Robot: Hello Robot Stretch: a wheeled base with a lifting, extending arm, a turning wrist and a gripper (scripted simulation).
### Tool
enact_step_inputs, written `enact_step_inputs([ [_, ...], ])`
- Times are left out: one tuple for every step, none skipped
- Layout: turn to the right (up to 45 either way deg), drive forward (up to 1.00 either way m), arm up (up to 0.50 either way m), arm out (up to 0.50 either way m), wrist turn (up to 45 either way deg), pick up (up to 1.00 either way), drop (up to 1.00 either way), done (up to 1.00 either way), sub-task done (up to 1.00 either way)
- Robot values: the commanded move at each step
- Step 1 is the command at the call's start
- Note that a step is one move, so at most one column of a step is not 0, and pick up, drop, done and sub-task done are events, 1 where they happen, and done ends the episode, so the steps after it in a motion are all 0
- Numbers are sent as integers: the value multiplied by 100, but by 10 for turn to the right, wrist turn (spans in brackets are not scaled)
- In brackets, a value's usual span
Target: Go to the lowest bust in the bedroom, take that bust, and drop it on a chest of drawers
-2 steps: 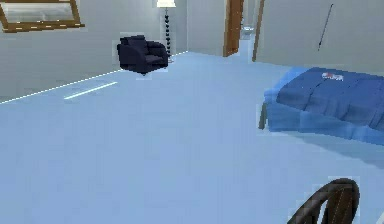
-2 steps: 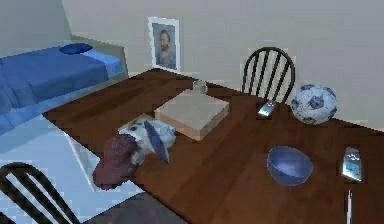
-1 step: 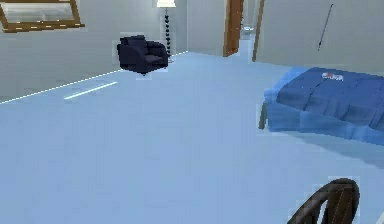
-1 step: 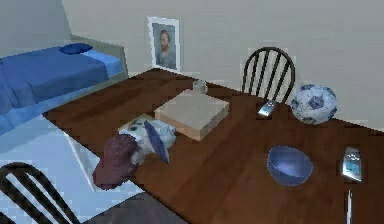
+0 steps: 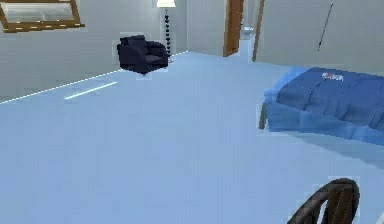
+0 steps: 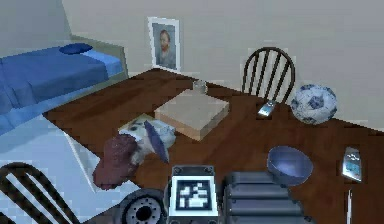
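Parked side-on to dark wooden desk [image 6: 245, 138], presumably for reach. At its near left corner, gripper [image 6: 137, 206] close by reddish-brown bust-like lump [image 6: 117, 160]; cannot tell whether holding anything. Drop on chest of drawers not yet done.

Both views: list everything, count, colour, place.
table: 1, brown, arm side view's middle
box: 1, tan, table's middle
ball: 1, white-and-dark, table's right
bowl: 1, blue-purple, near right
lump: 1, reddish brown, table's left edge
blue-white thing: 1, beside lump
cup: 1, grey, behind box
gadgets: 2, grey, by ball; right of bowl
portrait: 1, framed, against wall
chairs: 2, dark, behind table; bottom left
bed: 1, blue, left of table
armchair: 1, navy, forward view's far wall
lamp: 1, white shade, beside armchair
door: 1, brown, right of lamp
marker: 1, white, bottom edge
gripper: 1, dark, left of marker; cannot tell whether it holds anything
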Motion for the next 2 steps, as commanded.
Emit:
enact_step_inputs([
  [0,0,0,30,0,0,0,0,0],
  [0,0,0,0,450,0,0,0,0],
])
